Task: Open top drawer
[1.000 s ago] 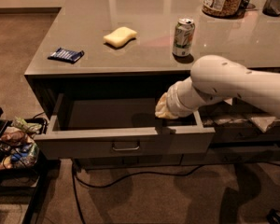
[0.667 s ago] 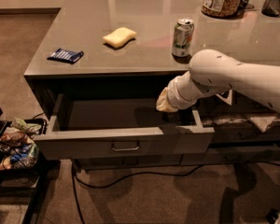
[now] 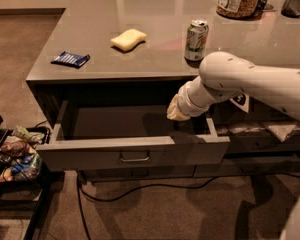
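Top drawer (image 3: 97, 153) is pulled well out toward the near side, w/ its shallow grey interior showing and nothing seen in it. Handle (image 3: 135, 158) sits at front centre, untouched. Gripper (image 3: 179, 113) hangs over the drawer's right part, just inside the right wall; can't tell its grip state, tip is lost in shadow. Vs a sec ago the drawer front hasn't moved, while the arm has shifted a bit, so the pull looks over & the task approx done. Can (image 3: 196, 40), sponge (image 3: 128, 39) & blue packet (image 3: 70, 59) stand on the surface (image 3: 155, 64), same spots as before
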Available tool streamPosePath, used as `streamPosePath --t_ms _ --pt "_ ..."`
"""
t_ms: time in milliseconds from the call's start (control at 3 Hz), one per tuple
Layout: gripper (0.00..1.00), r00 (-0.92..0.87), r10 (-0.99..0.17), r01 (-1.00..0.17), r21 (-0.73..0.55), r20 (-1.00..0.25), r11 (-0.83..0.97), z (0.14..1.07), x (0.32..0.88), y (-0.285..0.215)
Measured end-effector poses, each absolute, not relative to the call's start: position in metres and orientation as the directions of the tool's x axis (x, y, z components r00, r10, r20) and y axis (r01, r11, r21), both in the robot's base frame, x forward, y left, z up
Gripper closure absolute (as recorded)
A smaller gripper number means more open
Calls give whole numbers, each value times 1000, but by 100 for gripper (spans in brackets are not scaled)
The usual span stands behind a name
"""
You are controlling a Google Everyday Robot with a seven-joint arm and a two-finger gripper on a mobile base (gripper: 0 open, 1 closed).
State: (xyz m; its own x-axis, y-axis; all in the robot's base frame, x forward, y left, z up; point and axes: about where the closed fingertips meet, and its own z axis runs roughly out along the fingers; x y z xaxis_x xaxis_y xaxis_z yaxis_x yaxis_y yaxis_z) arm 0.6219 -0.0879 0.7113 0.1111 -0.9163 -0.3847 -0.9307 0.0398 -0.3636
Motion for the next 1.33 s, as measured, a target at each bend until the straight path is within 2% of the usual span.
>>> streamPosePath --t_ms 667,1333 --pt "100 86 -919 -953 -300 -385 36 689 601 -93" --pt "100 52 -894 -964 -257 -445 72 666 577 -94"
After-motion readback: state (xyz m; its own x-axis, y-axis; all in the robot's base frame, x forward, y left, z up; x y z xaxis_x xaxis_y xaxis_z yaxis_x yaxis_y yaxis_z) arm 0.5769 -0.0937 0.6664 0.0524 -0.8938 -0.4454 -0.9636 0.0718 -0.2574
